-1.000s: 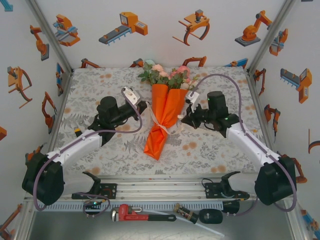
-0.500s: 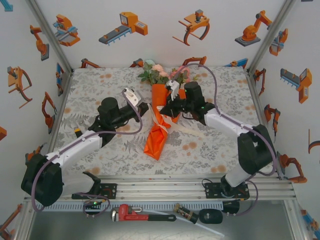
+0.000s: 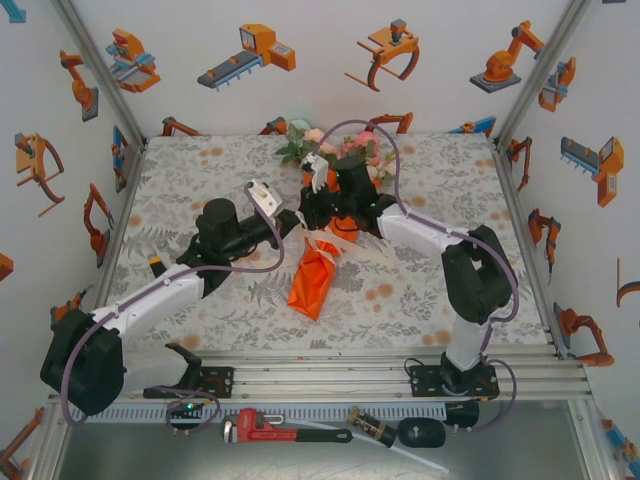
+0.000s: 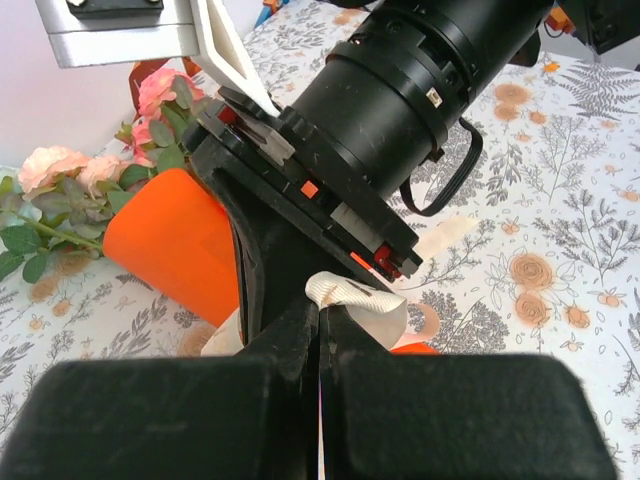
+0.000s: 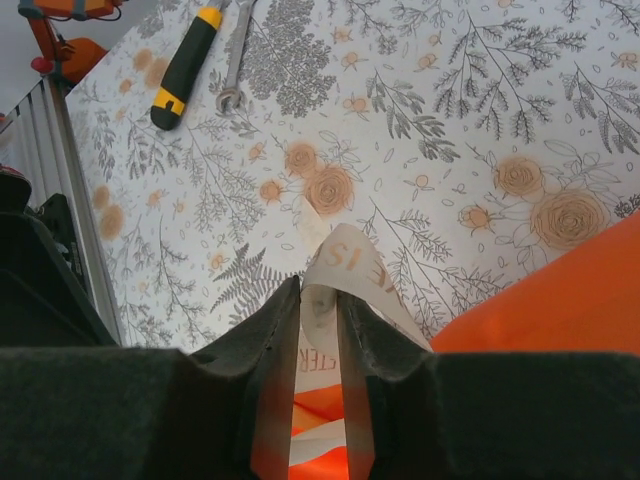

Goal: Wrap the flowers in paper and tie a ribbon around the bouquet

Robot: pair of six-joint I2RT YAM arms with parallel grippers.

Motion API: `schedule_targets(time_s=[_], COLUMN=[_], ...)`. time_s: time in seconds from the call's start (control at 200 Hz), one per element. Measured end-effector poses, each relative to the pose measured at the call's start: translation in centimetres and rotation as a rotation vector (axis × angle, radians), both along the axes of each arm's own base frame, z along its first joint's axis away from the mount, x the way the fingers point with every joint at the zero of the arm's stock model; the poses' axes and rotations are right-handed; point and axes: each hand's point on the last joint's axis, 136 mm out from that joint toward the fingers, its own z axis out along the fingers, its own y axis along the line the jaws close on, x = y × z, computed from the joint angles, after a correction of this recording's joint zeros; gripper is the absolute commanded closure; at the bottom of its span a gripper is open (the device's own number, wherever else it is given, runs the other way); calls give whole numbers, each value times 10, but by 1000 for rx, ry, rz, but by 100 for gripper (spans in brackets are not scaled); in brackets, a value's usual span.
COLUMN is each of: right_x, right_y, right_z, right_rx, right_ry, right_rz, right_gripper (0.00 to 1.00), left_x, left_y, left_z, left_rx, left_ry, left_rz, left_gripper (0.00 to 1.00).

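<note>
Three white walls (image 3: 300,90) are seen closing in the table (image 3: 180,190) at left, rear and right, and the near edge is barred by the rail (image 3: 330,372) where both arms are bolted. Wide stretches of flowered cloth are left bare on either side. The middle is crowded: the right arm (image 3: 430,235) is stretched across to the left, its wrist over the bouquet's upper half and close against the left arm (image 3: 170,285).

The bouquet (image 3: 310,285) is laid lengthwise down the centre, blooms toward the rear wall, tapered tip toward the rail. It is narrowed where it is tied and swells again below.

The paper (image 4: 170,245) is seen as a smooth, bright orange funnel, and the flowers (image 3: 312,140) are held in it: pink and cream heads with green leaves spill from its wide mouth. The ribbon (image 4: 352,295), cream and satiny, is drawn out from the tie toward the right across the cloth.

The left gripper (image 4: 318,318) is closed tight, with a loop of ribbon pinched at its tips. The right gripper (image 5: 320,300) is parted only narrowly, with the strip standing in the gap; whether it is pressed cannot be told.

A screwdriver (image 5: 183,68) and a spanner (image 5: 236,60) are spotted on the cloth, side by side.
</note>
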Motion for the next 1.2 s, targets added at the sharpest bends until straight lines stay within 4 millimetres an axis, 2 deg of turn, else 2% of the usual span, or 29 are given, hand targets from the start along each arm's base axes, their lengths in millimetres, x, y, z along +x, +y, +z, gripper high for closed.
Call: schedule_targets(time_s=[0.03,0.055,0.08,0.13,0.205,0.34,0.456,0.556,0.676,0.761,0.851,1.011,1.201], right_x=[1,2,2,1,1,2,3,11,14,3,-16,-48,-65], right_y=[-1,-2,-3,-4,-6,-7,-10,-22,-50,-71,-80,-72,-54], right_z=[0,0,-1,-2,-3,0,5,13,32,45,55,67,83], right_rx=[-5,-9,-14,-22,-32,-40,-41,-35,-13,11,40,146,242], right_ry=[1,2,0,12,16,33,40,40,2,-37,-94,-169,-245], right_rz=[-5,-9,-8,-12,-11,-14,-27,-74,-133,-151,-113,41,165], right_gripper=[67,52,44,40,40,50,55,55,50,46,46,44,43], left_x=[0,0,0,0,0,0,1,1,1,1,1,2,3], left_y=[0,0,0,0,0,0,0,0,1,1,1,0,0], left_z=[0,0,0,0,0,1,2,1,1,1,1,-2,-6], left_rx=[0,0,0,0,0,-1,-3,-3,-2,-2,-2,3,10], left_ry=[0,0,0,0,0,-3,-7,-5,-5,-5,-4,3,13], left_rz=[0,0,0,0,-2,1,5,5,8,8,7,8,8], left_gripper=[100,100,100,100,100,100,100,100,100,100,100,100,100])
